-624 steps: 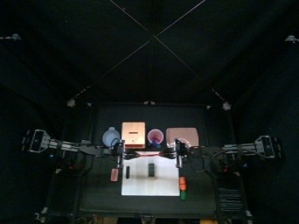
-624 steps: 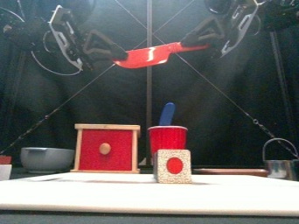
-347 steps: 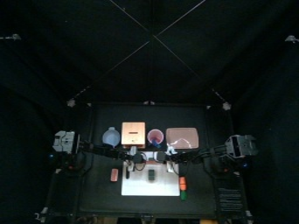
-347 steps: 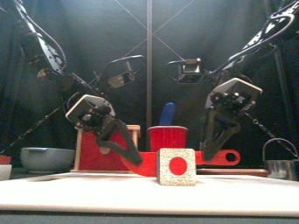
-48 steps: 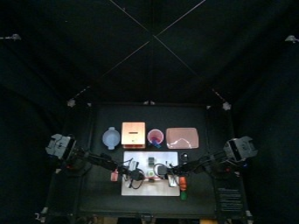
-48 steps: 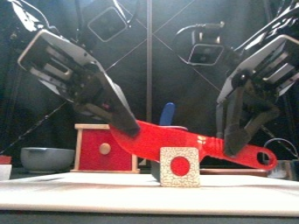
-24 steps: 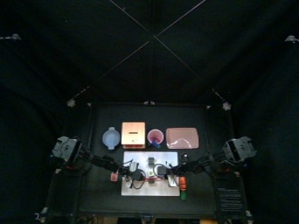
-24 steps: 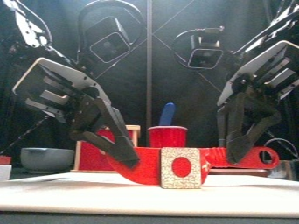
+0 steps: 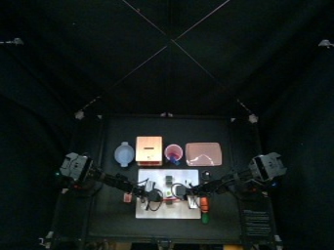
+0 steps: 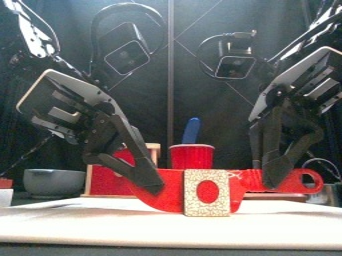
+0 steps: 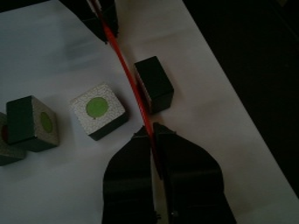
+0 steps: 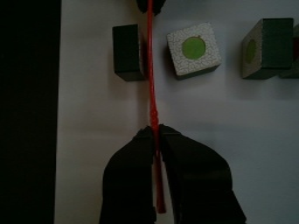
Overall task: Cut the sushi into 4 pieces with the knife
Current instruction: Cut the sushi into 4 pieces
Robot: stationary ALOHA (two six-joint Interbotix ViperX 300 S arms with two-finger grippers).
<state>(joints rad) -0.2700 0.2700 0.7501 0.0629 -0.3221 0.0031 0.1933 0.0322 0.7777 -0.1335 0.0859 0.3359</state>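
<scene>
left claw [image 11: 156, 133] and right claw [image 12: 153, 131] are each clamping one end of the red knife [image 10: 167, 190]. a dark sushi block [image 11: 149, 83] is lying just beside the knife, a green-centred piece [image 11: 100, 109] on its other side. you are probably cutting cleanest pressing both ends evenly.

A sushi piece [image 10: 203, 193], pale-faced with a red dot, stands on the white cutting board [image 10: 80, 226]. The red toy knife [image 10: 251, 187] runs level behind its face. The left gripper [image 10: 144, 183] pinches the knife at nine o'clock and the right gripper [image 10: 283, 180] at three. At twelve stands a red cup [image 10: 193, 157] holding a blue toy knife [image 10: 191, 129].
</scene>
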